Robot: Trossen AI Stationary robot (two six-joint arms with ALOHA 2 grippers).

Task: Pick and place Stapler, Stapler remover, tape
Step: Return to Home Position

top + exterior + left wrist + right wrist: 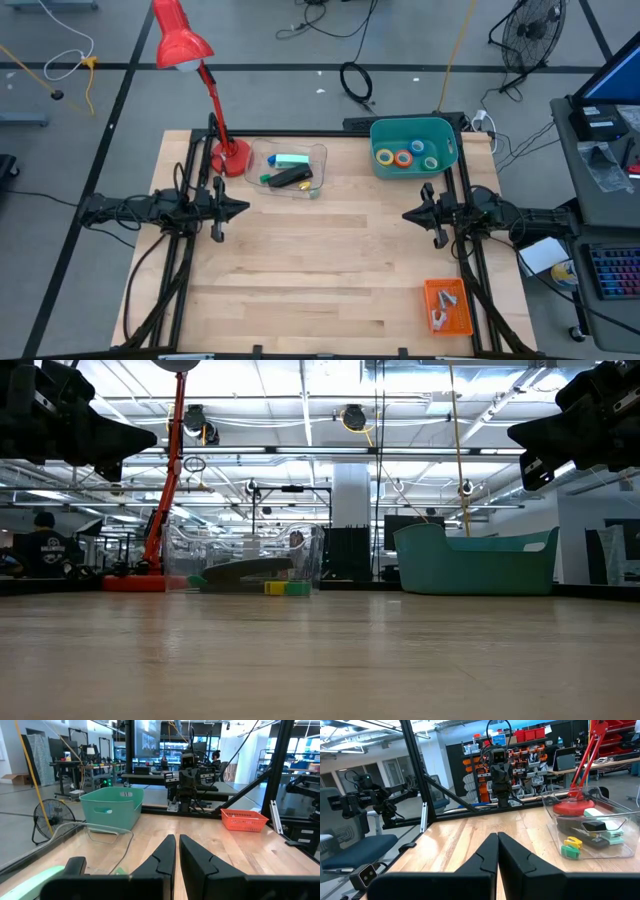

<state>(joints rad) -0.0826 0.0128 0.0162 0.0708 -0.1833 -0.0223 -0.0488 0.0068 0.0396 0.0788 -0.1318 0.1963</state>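
Meanwhile, tape [404, 158] in teal bin [415, 122] near closed right pincer [408, 214], left pincer [245, 209] likewise closed.

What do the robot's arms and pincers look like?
Both the left arm and the right arm are black, built of chunky jointed segments. The left pincer and right pincer each have two dark fingers tapering to a point, like a beak. Small pale labels show on the motor blocks.
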